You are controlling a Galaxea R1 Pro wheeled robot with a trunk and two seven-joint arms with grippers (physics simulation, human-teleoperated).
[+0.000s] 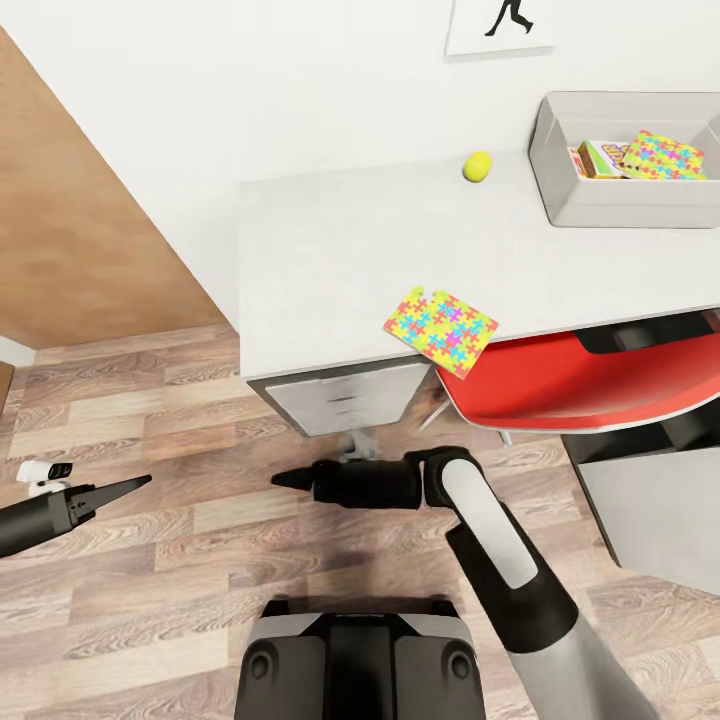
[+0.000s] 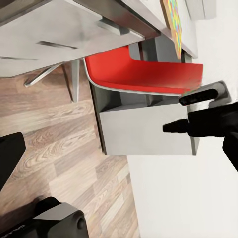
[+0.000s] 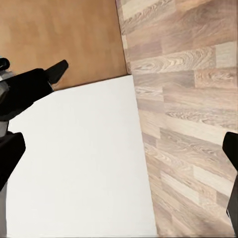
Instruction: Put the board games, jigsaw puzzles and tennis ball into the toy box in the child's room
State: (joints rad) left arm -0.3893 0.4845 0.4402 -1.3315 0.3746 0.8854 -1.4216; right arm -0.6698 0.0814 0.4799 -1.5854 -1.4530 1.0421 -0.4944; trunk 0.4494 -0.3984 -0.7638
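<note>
A colourful jigsaw puzzle (image 1: 441, 329) lies flat at the grey table's (image 1: 330, 260) front edge, partly overhanging it. Further back, a yellow-green tennis ball (image 1: 477, 166) rests near the wall. At the table's right end stands the grey toy box (image 1: 556, 190), holding a second jigsaw puzzle (image 1: 664, 157) and a board game (image 1: 599, 158). Both arms hang low over the wooden floor in front of the table. My left gripper (image 1: 138, 484) is open and empty at the far left. My right gripper (image 1: 287, 481) is open and empty too, pointing left below the table's drawers; the right wrist view shows its fingers (image 2: 203, 92) apart.
A red chair (image 1: 590, 380) is tucked under the table on the right, beside a grey cabinet (image 1: 650, 500). Drawers (image 1: 345, 400) sit under the table's left end. A brown wooden panel (image 1: 70, 200) stands at the left. My own base (image 1: 360, 660) is at the bottom.
</note>
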